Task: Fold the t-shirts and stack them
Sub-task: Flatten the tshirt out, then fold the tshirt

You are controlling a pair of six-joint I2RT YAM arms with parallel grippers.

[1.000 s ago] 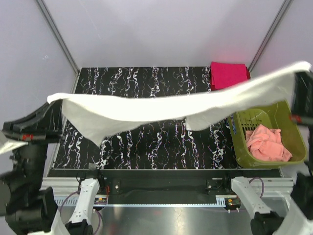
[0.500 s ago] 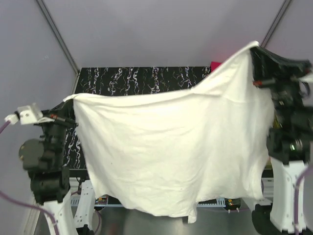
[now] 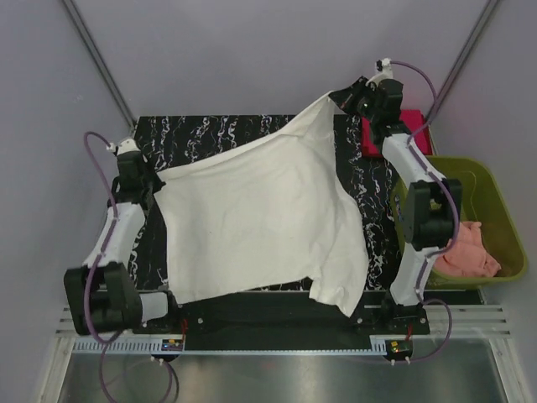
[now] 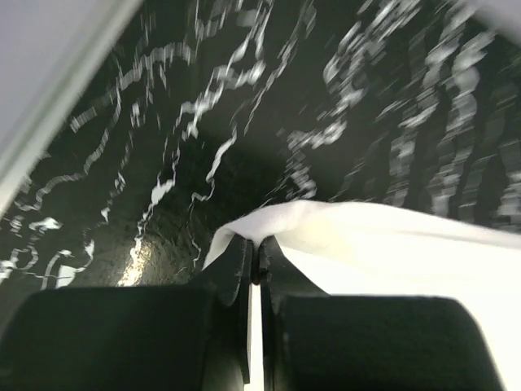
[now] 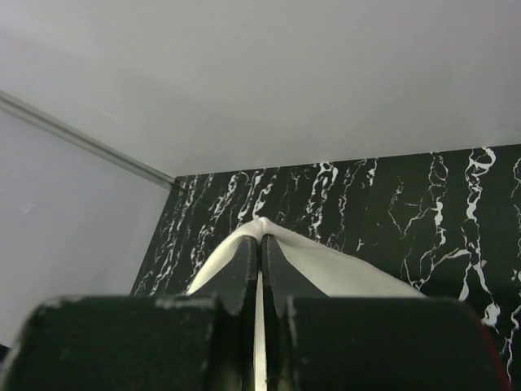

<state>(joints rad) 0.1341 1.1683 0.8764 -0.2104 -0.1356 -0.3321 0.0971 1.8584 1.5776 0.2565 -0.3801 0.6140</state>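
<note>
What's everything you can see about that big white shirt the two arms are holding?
The cream-white t-shirt is soft, lightly creased cloth, spread wide over the black marbled table, no print on the face shown. The left gripper pinches one corner low by the table's left side; the right gripper pinches another, raised at the far right. A sleeve reaches past the near edge.

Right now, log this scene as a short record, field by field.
left claw: shut on a corner of the white t-shirt
right claw: shut on its far right corner
white t-shirt: unfolded, spread across the black marbled table
red t-shirt: folded, at the far right corner, partly behind the right arm
green basket: right of the table, pink cloth inside
</note>
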